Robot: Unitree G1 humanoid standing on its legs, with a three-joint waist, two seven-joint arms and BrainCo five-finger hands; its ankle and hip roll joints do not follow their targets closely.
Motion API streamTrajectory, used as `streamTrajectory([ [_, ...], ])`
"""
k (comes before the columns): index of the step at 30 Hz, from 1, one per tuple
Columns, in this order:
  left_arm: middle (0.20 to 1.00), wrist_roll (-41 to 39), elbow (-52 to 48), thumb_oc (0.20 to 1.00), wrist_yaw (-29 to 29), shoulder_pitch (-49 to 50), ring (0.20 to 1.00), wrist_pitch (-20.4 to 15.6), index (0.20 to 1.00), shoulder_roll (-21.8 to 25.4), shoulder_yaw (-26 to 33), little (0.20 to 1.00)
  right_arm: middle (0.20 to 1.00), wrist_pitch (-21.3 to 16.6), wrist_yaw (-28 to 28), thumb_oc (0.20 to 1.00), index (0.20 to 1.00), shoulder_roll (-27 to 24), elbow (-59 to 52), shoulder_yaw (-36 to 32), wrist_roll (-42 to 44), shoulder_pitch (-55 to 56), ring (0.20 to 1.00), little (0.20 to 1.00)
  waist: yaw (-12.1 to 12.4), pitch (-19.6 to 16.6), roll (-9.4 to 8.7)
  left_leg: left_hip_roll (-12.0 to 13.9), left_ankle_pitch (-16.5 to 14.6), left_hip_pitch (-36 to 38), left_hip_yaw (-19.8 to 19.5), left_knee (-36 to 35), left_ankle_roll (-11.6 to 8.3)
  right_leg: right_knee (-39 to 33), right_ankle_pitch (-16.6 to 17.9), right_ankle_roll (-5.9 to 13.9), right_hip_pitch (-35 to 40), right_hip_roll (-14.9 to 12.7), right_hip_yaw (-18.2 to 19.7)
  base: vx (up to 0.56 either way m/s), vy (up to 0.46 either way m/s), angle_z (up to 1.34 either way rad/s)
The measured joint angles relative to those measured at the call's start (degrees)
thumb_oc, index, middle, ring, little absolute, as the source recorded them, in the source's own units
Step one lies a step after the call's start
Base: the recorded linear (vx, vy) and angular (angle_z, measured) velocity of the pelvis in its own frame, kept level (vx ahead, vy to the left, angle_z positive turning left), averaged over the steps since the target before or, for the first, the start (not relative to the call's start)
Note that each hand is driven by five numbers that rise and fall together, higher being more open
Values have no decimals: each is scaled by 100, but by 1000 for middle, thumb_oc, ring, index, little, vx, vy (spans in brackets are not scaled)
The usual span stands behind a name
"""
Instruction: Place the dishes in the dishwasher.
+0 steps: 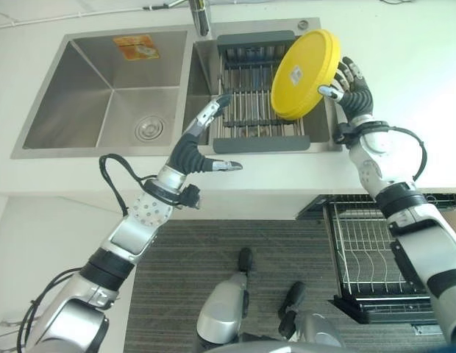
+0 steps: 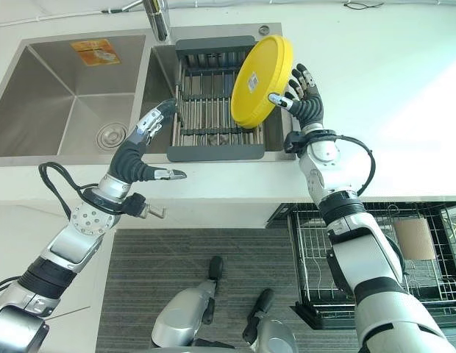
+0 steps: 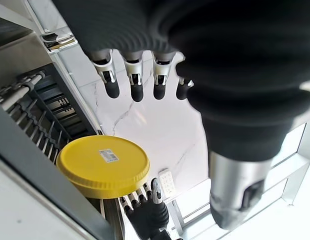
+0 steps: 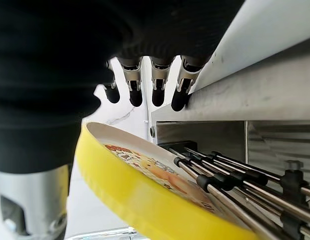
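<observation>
A yellow plate [image 1: 305, 73] stands tilted on edge over the right end of the dark drying rack [image 1: 246, 110] in the right sink basin. My right hand [image 1: 354, 92] is open at its rim, not yet gripping it. The plate's printed inner face [image 4: 145, 172] is turned toward the rack's bars. My left hand [image 1: 195, 147] hovers open at the rack's left front corner, fingers [image 3: 137, 85] straight, thumb out, holding nothing. The plate's underside [image 3: 102, 165] carries a small label.
The bare left basin [image 1: 103, 95] has a drain and a sticker. A faucet [image 1: 201, 18] rises behind the rack. White counter [image 1: 412, 81] lies to the right. Below the counter, the dishwasher's wire rack [image 1: 364, 250] is pulled out at lower right, over grey floor mat.
</observation>
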Motion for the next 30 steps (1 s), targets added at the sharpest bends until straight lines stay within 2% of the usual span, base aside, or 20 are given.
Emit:
streamTrajectory([
  [13, 1000, 0, -1, 1000, 60, -1, 1000, -89, 1000, 6, 0, 1000, 1000, 20, -42, 1000, 1000, 0, -1, 220, -220, -136, 1000, 1000, 2, 0, 0, -8, -2, -11, -15, 0, -3, -1, -2, 0, -2, -6, -14, 0, 0, 0],
  [30, 1000, 2, -1, 1000, 135, 3, 1000, -90, 1000, 6, 0, 1000, 1000, 18, -210, 1000, 1000, 9, -327, 222, -445, -149, 1000, 1000, 128, 0, 0, -40, 2, -89, -118, 1, 3, -16, -28, 11, -24, -20, -126, 0, 3, 3],
])
